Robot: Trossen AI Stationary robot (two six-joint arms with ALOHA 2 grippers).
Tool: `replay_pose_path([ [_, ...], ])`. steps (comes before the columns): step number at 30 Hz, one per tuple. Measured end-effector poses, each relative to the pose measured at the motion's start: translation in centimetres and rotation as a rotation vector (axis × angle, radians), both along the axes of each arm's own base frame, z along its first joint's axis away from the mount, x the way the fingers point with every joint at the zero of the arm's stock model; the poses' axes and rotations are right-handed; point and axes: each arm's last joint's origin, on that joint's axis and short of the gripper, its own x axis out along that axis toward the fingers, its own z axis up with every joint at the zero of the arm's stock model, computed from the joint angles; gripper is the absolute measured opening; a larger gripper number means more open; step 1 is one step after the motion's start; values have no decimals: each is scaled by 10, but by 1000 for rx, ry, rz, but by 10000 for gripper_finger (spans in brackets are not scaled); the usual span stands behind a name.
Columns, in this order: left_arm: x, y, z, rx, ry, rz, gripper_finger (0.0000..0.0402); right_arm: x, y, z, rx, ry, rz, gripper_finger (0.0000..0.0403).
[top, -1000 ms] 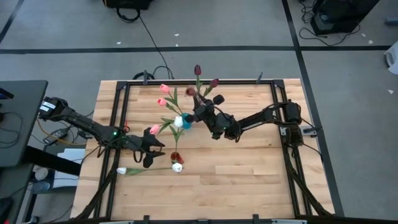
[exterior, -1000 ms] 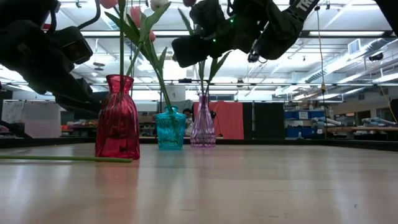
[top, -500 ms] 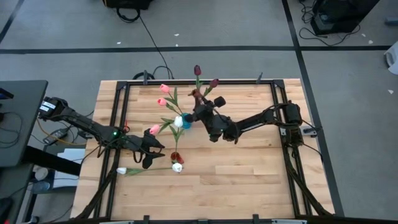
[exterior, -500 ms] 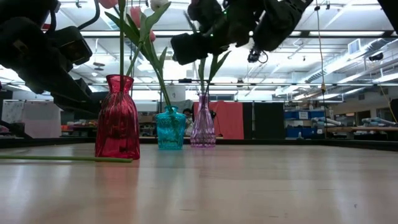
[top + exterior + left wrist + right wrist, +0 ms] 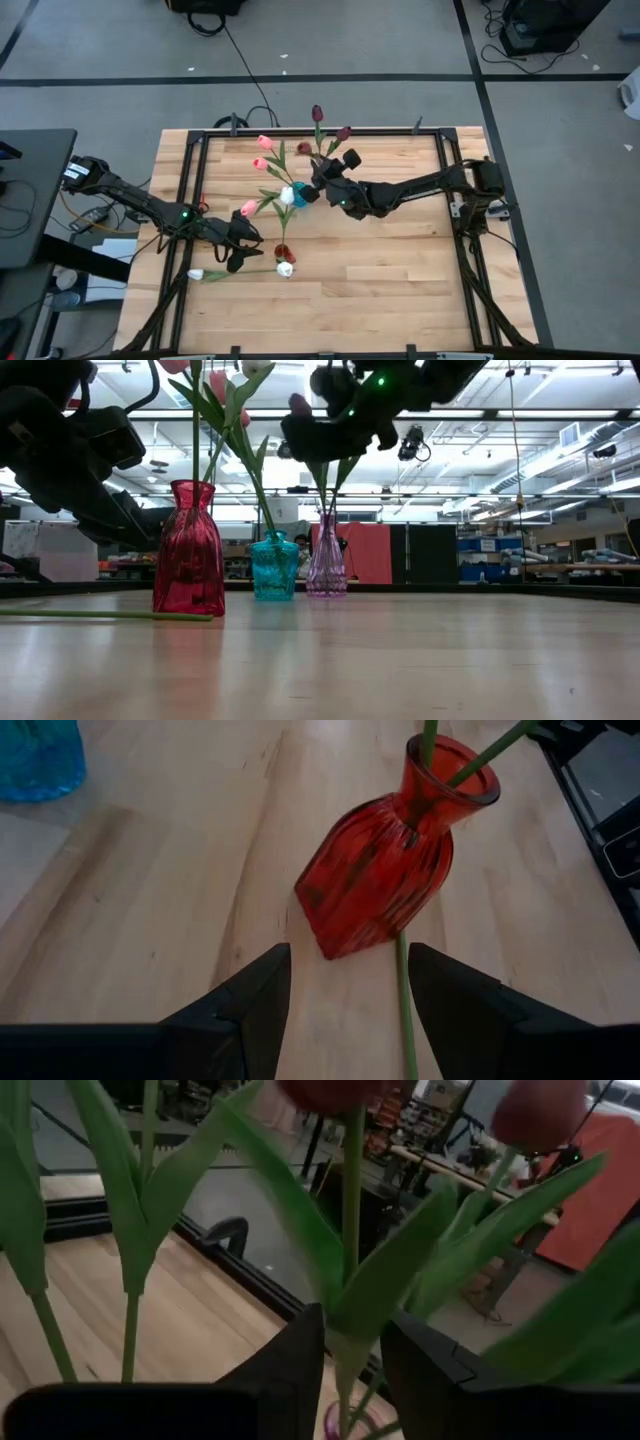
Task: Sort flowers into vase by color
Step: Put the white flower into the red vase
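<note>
I have the right gripper (image 5: 322, 185) up near the middle of the table's far half, over the purple vase (image 5: 327, 568). In its wrist view a maroon tulip (image 5: 348, 1230) stands between the fingers, its stem running down toward the vase mouth; I cannot tell whether the jaws grip it or have let go. Three maroon heads show around that vase from above, so I judge this colour is nearly or fully sorted.

The blue vase (image 5: 274, 566) just left of it holds pink tulips, and the red vase (image 5: 385, 870) nearer the front holds white ones (image 5: 264, 143).

My left gripper (image 5: 240, 244) hangs open by the red vase, empty, toward the table's front left. One white tulip lies flat on the table beside it, its stem passing the vase's base. That one is what I reckon is left, bound for the red vase.
</note>
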Motion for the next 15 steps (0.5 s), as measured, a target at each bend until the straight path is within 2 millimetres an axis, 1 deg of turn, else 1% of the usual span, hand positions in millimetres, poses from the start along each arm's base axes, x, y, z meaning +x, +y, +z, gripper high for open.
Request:
replay_pose_path([
  [5, 0, 0, 0, -2, 3, 2, 209, -10, 4, 15, 26, 2, 24, 131],
  [9, 0, 0, 0, -2, 3, 2, 209, -17, 11, 21, 51, 25, 55, 135],
  [12, 0, 0, 0, -20, 9, -4, 209, -22, 19, 22, 65, 55, 70, 135],
  [15, -1, -2, -1, -72, 26, -34, 209, -30, 32, 25, 80, 94, 98, 135],
])
